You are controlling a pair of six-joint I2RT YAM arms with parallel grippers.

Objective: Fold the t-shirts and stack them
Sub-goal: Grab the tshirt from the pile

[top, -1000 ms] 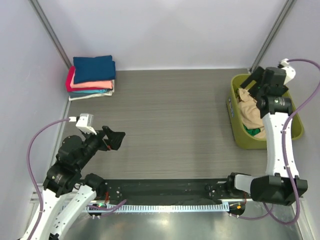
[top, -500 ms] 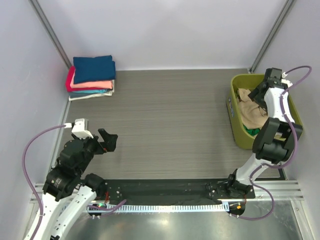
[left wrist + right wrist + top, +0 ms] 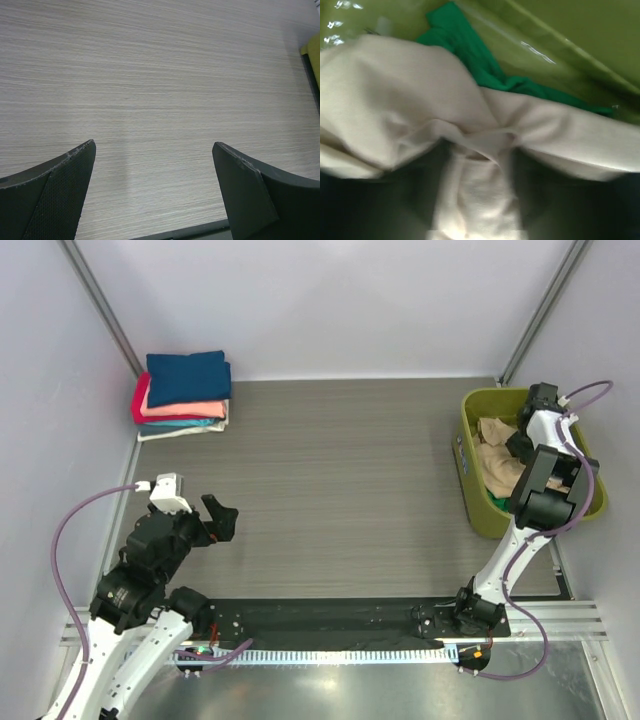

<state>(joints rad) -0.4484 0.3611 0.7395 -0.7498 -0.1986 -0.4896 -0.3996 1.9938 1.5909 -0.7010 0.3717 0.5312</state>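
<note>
A crumpled tan t-shirt (image 3: 498, 458) lies in the lime-green tub (image 3: 470, 485) at the right, over an emerald green t-shirt (image 3: 506, 504). My right gripper (image 3: 522, 445) reaches down into the tub. In the right wrist view, a bunched fold of the tan t-shirt (image 3: 395, 100) fills the gap of the right gripper (image 3: 477, 185), pinched between its dark fingers; the green t-shirt (image 3: 465, 45) lies behind. Folded t-shirts (image 3: 183, 395) are stacked at the back left, navy on top. My left gripper (image 3: 222, 520) hovers open over bare table (image 3: 150, 75), its fingers (image 3: 55, 195) wide apart.
The tub's glossy inner wall (image 3: 560, 30) is close behind the cloth. Grey side walls and metal corner posts (image 3: 100, 305) close in the table. A black base rail (image 3: 320, 620) runs along the near edge between the arm bases.
My right arm has dropped into the tub and its jaws have narrowed round the tan cloth. The left arm has shifted slightly, still open.
</note>
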